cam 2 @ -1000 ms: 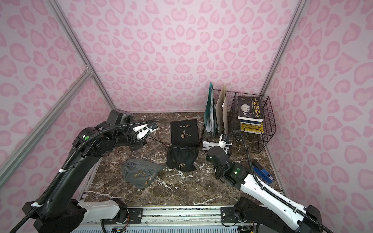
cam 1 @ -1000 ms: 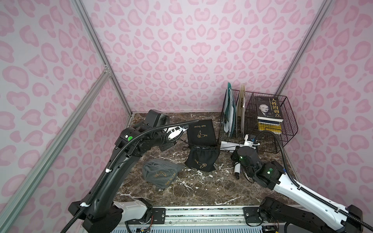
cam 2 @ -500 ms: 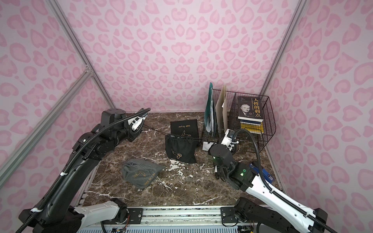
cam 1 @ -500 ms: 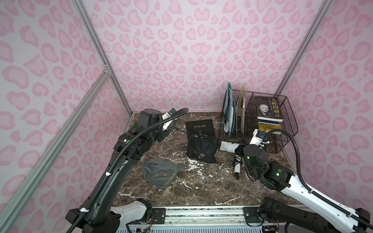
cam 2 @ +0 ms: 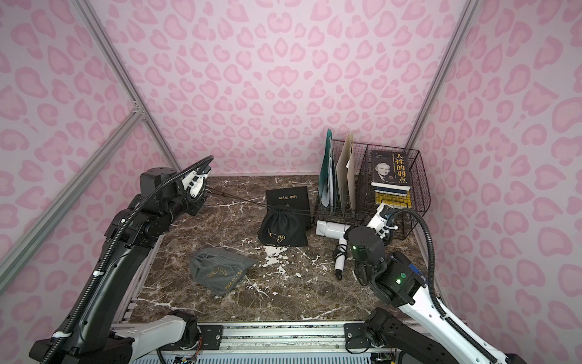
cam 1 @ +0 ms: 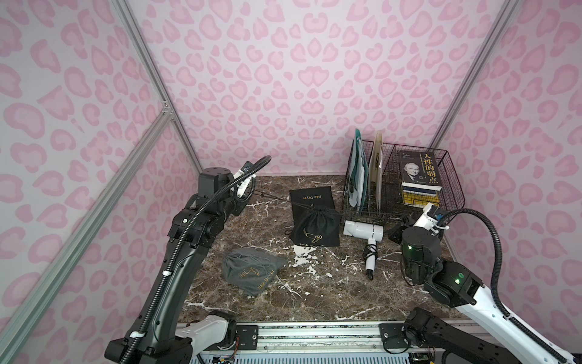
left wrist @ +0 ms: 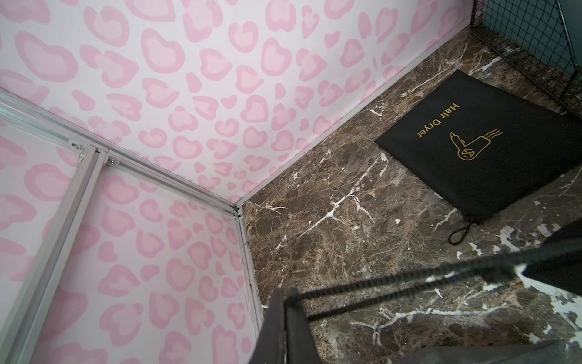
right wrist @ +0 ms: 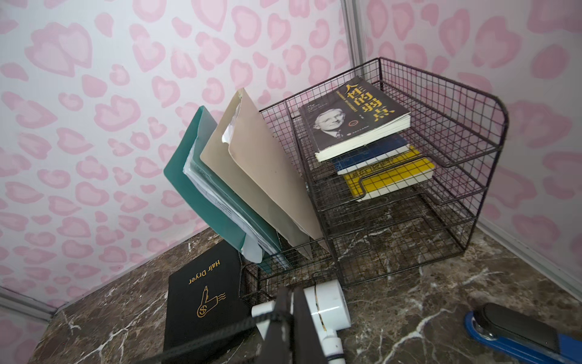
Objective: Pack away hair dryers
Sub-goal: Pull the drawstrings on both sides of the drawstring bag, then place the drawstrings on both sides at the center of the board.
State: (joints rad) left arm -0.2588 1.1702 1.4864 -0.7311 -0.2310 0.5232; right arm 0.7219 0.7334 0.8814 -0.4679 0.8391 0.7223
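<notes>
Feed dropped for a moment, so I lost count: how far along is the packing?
Done, it seems: the grey pouch lies bulging, strings drawn. In hand: the bulging black pouch, with the left tool and right tool each shut on a drawstring stretched taut. Left: the white hair dryer lies bare on the marble beside the wire rack, and the flat black pouch looks empty.

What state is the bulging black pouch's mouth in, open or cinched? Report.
Cinched: the black pouch neck is gathered, cords taut to both sides.
</notes>
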